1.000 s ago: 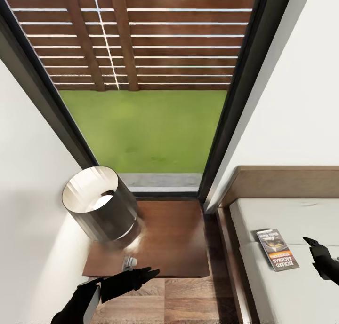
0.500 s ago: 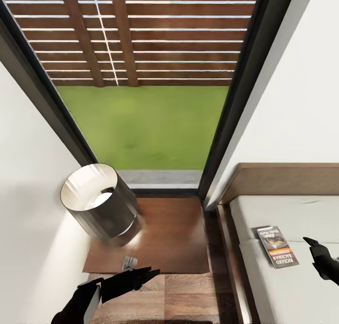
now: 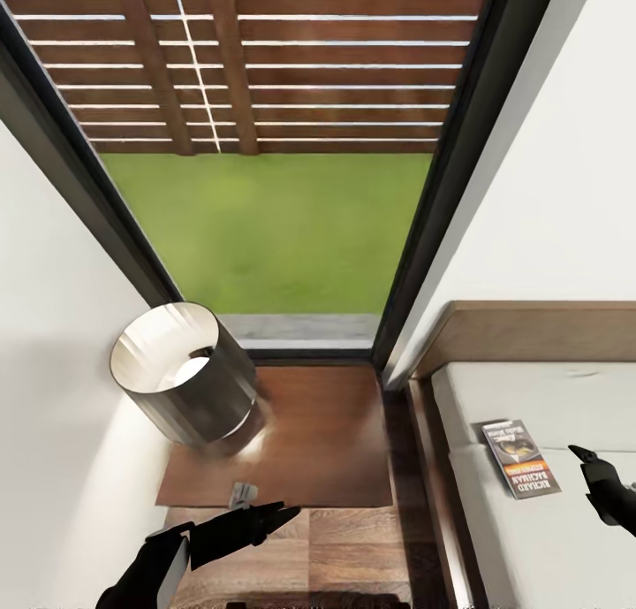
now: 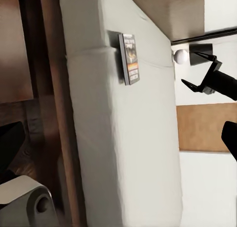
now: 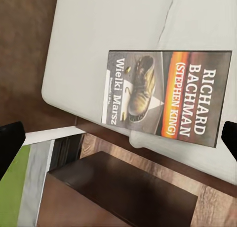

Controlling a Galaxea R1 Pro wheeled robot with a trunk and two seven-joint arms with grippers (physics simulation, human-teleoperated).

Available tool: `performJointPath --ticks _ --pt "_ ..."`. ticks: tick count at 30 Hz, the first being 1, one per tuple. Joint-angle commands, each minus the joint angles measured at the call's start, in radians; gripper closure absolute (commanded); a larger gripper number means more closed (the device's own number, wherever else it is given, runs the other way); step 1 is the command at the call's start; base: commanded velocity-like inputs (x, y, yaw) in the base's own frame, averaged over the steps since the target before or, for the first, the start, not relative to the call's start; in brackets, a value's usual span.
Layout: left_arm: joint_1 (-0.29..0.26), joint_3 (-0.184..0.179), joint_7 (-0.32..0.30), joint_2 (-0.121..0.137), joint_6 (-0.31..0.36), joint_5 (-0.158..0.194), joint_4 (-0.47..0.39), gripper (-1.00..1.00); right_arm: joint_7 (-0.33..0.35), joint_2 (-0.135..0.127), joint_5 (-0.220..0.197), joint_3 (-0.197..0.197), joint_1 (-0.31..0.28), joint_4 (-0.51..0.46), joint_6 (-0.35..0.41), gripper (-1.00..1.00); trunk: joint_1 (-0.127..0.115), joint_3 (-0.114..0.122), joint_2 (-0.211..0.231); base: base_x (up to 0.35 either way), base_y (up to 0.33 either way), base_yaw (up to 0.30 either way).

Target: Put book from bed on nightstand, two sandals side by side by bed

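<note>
the book point(image 3: 521, 459) lies flat on the bed point(image 3: 548, 538) at the lower right of the head view, close to the mattress edge, cover up, with "richard bachman" readable in the right wrist view point(image 5: 168, 98). the right gripper point(image 3: 590, 464) hangs just right of it, not touching; its fingers look spread, dark tips at both side edges of the right wrist view, holding nothing. the nightstand point(image 3: 309, 441) sits at lower centre below the window point(image 3: 265, 149), carrying a lamp point(image 3: 181, 375) on its left half. the left gripper point(image 3: 274, 513) hovers at the nightstand's near edge, empty; whether its fingers are parted i cannot tell. to do this well, i judge the right fingers should centre over the thin book, straddle its short width, and press lightly into the mattress before closing, then set it on the nightstand's bare right half, away from the lamp.
</note>
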Motion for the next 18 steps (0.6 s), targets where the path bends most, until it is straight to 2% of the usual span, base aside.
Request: performJointPath --ticks 1,18 --pt "-0.001 0.005 -0.005 -0.001 0.011 -0.001 0.000 -1.00 0.003 0.000 -0.002 -0.004 -0.001 0.000 0.006 -1.00 0.000 -0.003 -0.002 0.000 0.000 0.000" --pt "-0.001 0.005 -0.003 -0.001 0.009 -0.001 0.000 -1.00 0.006 0.000 -0.006 -0.002 0.000 -0.099 0.013 -1.00 0.000 -0.030 -0.002 0.000 0.000 0.000"
